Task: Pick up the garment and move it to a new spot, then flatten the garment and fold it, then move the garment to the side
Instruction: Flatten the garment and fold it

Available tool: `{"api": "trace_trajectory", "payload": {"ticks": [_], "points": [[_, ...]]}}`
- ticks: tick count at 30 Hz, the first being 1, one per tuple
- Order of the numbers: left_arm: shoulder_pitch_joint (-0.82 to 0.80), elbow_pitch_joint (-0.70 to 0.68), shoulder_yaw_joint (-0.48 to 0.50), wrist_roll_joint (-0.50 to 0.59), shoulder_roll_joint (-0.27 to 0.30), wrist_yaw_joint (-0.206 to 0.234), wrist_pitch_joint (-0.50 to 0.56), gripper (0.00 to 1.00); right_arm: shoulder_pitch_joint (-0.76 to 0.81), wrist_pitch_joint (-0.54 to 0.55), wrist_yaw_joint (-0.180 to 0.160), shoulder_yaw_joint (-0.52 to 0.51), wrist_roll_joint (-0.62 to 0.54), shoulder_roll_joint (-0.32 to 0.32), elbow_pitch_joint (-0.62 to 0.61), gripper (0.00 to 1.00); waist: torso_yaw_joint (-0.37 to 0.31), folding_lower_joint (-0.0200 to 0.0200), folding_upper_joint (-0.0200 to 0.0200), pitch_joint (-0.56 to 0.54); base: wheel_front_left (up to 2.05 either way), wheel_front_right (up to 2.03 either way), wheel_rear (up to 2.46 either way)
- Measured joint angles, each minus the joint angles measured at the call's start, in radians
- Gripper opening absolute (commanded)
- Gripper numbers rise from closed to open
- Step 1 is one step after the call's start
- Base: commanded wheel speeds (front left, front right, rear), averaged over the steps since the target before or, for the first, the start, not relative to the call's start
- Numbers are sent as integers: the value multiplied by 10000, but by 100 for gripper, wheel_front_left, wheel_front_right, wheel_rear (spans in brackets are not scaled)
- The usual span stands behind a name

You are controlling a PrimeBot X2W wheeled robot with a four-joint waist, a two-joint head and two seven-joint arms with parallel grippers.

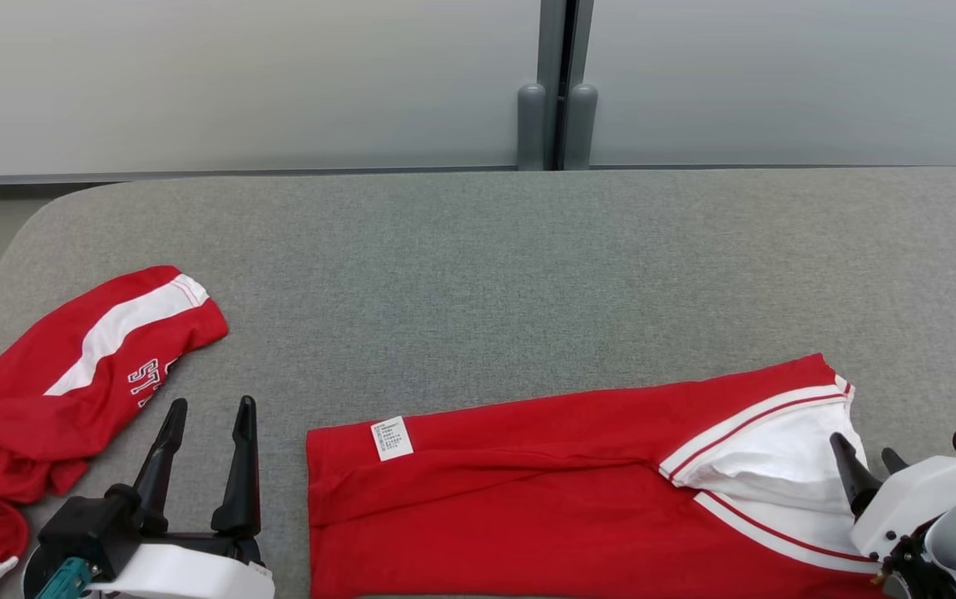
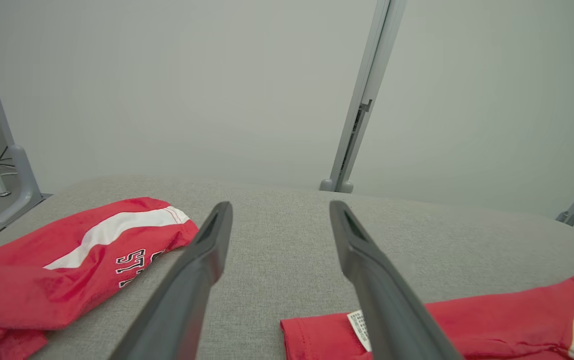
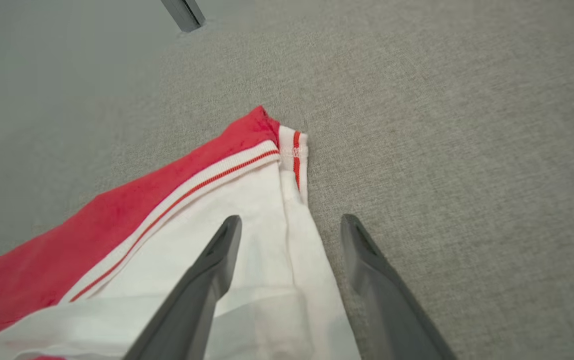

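Observation:
A red garment lies flat at the front of the grey padded table, with a white care label at its left end and a white, red-striped panel at its right end. My left gripper hovers open just left of it, nothing between the fingers; in the left wrist view the left gripper points across bare table with the garment at lower right. My right gripper is open over the garment's right edge. In the right wrist view the right gripper straddles the white cloth's edge of the garment.
A second red garment with a white stripe and lettering lies crumpled at the table's left end, also seen as red cloth. Grey wall panels and a post stand behind the table. The table's far left corner is rounded.

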Motion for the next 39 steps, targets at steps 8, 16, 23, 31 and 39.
{"api": "trace_trajectory", "payload": {"ticks": [8, 16, 23, 31, 39], "points": [[-136, 148, -121, 33, -46, -82, 0, 100, -454, 1216, 2, -780, -458, 472, 986, 100, 236, 0, 0, 121, 0, 0, 0], [-183, 211, -209, 29, -81, -96, 0, 100, -588, 1699, -29, -794, -293, 796, 986, 4, 360, 1, 0, 170, 0, 0, 0], [-268, 272, -290, 23, -104, -96, 6, 100, -582, 1421, -8, -510, 13, 995, 765, 0, 308, 1, 0, 159, 0, 0, 0], [-284, 263, -345, 13, -105, -136, 23, 100, -598, 993, -8, -761, 165, 443, 548, 0, 55, 0, 0, 144, 0, 0, 0], [-274, 309, -159, 59, -328, -113, 13, 100, -700, 765, 4, -1699, 161, -456, 215, 0, -258, 0, 0, -15, 0, 0, 0]]}}
